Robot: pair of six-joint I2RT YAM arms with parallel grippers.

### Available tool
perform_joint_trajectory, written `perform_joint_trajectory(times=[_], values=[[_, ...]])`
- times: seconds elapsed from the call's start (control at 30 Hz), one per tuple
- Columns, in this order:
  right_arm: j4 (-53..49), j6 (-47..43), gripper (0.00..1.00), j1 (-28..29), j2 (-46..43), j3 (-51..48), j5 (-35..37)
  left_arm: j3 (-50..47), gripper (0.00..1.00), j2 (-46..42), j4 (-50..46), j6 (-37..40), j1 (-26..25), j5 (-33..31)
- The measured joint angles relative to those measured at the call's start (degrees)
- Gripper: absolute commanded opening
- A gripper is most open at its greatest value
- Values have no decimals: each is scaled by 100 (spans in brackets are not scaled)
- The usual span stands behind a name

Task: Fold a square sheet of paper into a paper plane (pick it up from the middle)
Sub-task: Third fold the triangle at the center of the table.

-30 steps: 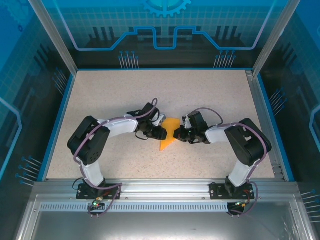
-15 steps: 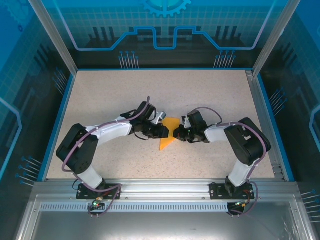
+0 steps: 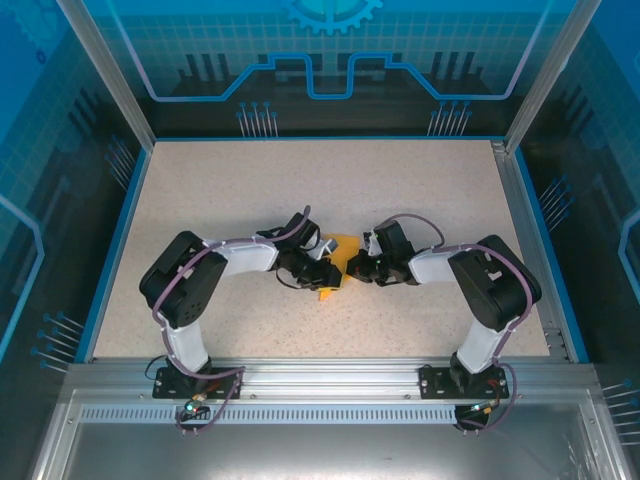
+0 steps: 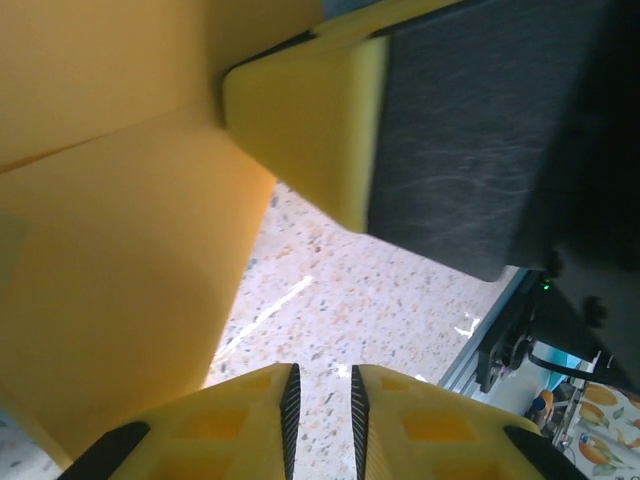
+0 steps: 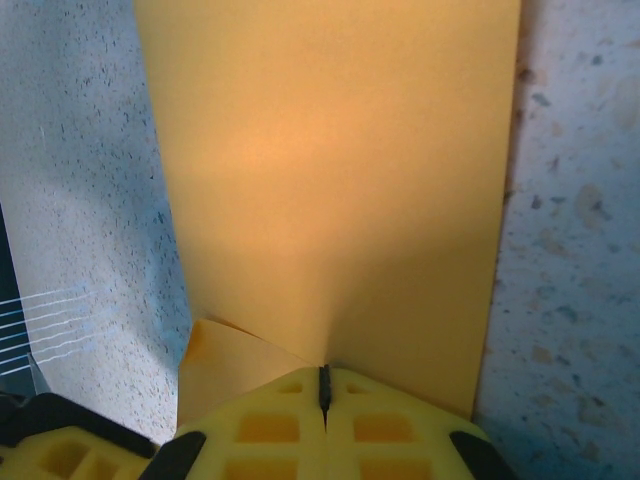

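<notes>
Paper (image 3: pixel 342 251): orange, lying on the surface (image 3: pixel 240 190). It is folded smaller than a square, and my arms cover part of it. Close up I see one broad flat panel and a small folded flap at one corner.
Right gripper (image 5: pixel 323 388): at the paper's right edge, pads pressed together with that edge nipped between them.
Left gripper (image 4: pixel 320 400): at the paper's left side, low over it. The pads are almost together, with a thin slit between them. I see bare surface through the slit, so nothing sits in it. The paper is just beside the pads, not between them.
Done, as I judge: the sheet is out of its flat square form and carries at least one fold.
Left, as I judge: there is no dart yet. I can make out no slim nose, no centre crease and no wings, so most of the folding remains.
Step in hand, as I judge: my right gripper pins one edge so my left gripper can press or turn the other side.
Unclear: how many layers the paper has where my grippers cover it.
</notes>
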Motion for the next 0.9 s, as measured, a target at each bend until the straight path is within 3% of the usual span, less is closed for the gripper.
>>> perform_joint_trajectory(times=[0.57,0.9], values=[[-162,-87,0,0,2,72,26,-245,22,186,22,323,179,-122],[-192,-87,0,4,0,85,39,-463,23,-306,-181,284,190,-214]])
